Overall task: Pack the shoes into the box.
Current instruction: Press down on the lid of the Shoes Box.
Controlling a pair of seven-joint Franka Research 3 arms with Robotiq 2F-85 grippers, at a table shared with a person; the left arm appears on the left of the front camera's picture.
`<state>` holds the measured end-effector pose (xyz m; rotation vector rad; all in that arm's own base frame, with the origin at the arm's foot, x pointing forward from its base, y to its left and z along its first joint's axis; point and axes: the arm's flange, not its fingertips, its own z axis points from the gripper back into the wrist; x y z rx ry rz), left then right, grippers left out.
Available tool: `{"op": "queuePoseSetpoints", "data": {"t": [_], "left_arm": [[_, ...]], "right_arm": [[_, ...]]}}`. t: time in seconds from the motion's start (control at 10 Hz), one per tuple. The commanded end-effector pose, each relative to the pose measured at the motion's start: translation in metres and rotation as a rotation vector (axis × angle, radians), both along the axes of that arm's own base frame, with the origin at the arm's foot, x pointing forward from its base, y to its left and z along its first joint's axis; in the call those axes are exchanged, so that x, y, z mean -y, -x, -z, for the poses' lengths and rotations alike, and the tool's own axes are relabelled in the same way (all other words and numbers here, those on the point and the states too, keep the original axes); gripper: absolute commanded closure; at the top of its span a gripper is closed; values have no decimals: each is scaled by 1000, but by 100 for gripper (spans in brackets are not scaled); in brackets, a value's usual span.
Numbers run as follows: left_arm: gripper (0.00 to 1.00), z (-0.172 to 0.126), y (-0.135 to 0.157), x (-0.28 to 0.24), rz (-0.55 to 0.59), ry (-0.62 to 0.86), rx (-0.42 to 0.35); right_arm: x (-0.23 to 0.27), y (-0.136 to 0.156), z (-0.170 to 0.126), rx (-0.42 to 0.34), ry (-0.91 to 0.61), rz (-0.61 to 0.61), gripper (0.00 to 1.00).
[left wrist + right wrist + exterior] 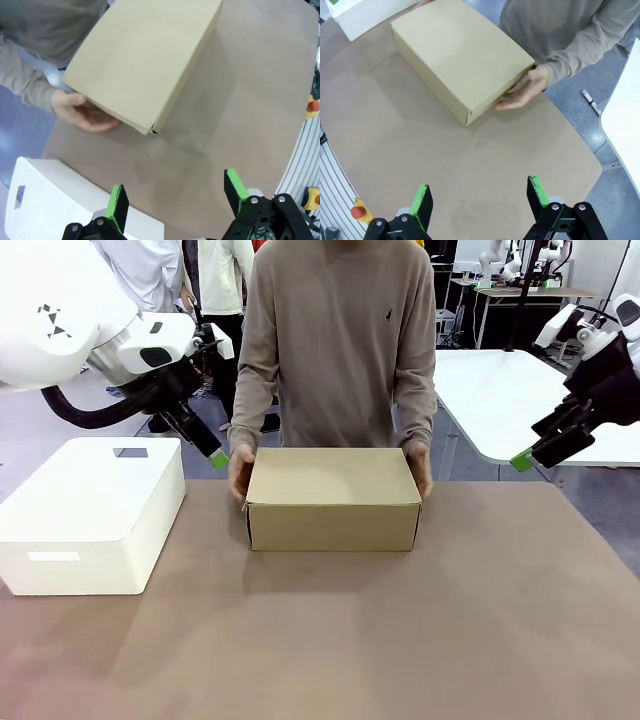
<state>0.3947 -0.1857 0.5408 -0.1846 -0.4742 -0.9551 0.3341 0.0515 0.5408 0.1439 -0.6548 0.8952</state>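
Box (pixel 333 498) closed, mid-table, held at both ends by person's hands (pixel 240 472). Left gripper (pixel 175 200) and right gripper (pixel 477 202) raised clear of it, fingers spread, empty. Step: packing apparently finished (contents hidden). Next: probably handover or retreat.

Box (pixel 333 502): matt tan cardboard, smooth faces, crisp folded edges. Table (pixel 400 640): matt brown top, looked smooth, no glare. Bin (pixel 90 515): white plastic, smooth, slight sheen. Person's sweater (pixel 340 350): soft grey-brown knit cloth. Arm shells (pixel 60 310): glossy white plastic. Finger pads (pixel 118 207): matt green, rubbery look.
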Motion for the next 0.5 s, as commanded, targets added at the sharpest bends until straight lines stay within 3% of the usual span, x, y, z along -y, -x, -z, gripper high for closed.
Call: {"op": "queuePoseSetpoints", "data": {"t": [0.0,0.4], "left_arm": [[0,-1,0,0,-17,-16,-1],[0,-1,0,0,-17,-16,-1]], "right_arm": [[0,-2,0,9,-4,2,0],[0,-2,0,9,-4,2,0]]}}
